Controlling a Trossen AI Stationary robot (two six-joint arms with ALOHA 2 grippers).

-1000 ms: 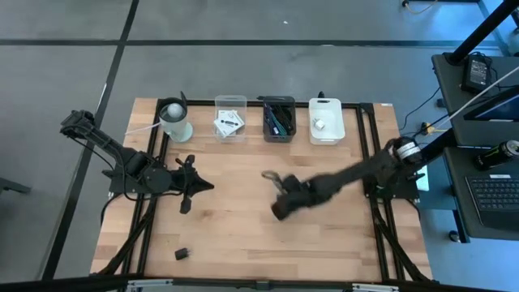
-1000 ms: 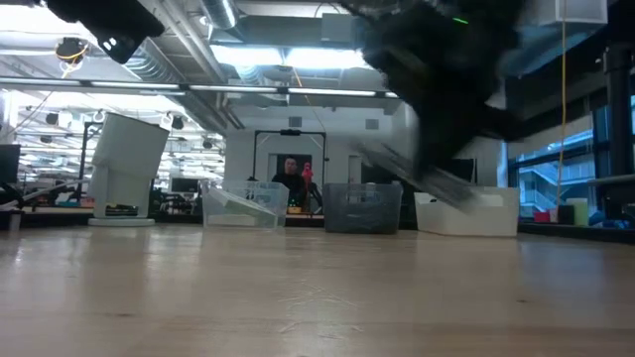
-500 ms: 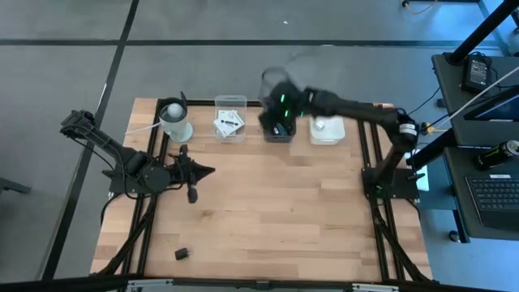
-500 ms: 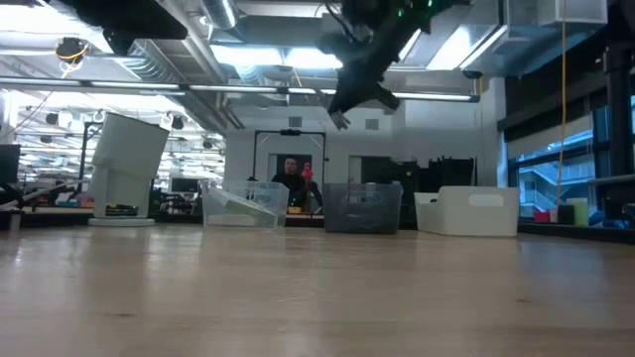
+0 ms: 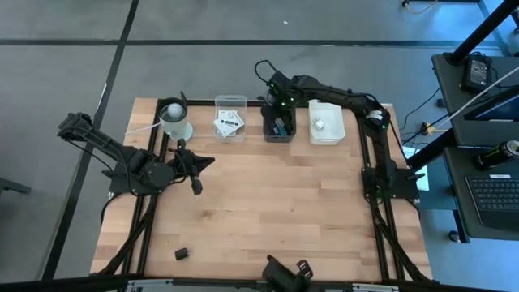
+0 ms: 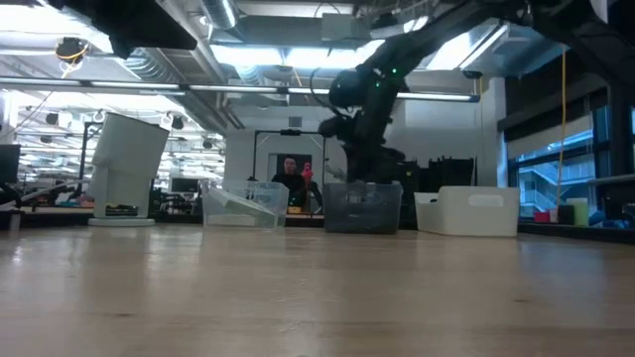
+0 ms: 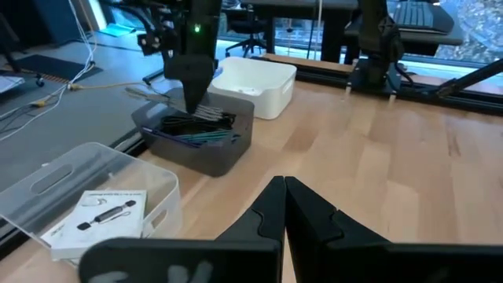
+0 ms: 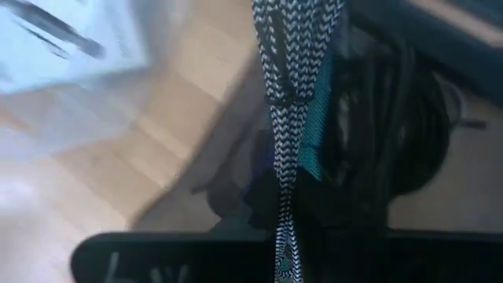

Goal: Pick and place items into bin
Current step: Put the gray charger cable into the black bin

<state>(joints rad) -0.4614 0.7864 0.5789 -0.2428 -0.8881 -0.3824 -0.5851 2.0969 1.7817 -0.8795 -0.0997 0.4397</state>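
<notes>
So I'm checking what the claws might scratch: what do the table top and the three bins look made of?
Table top: wood, pale planks with visible grain and seams, matte. Clear bin: likely transparent plastic; the card inside shows through. Grey bin: looks like smoky, semi-translucent plastic, contents faintly visible. White bin: opaque white plastic by its look, smooth with rounded corners.

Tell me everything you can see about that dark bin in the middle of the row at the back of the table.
The dark bin is a small grey see-through plastic tub, open on top and upright on the wooden table. It stands between a clear bin and a white bin. Inside lie black coiled cables and a teal braided cable. The right gripper reaches down into it.
</notes>
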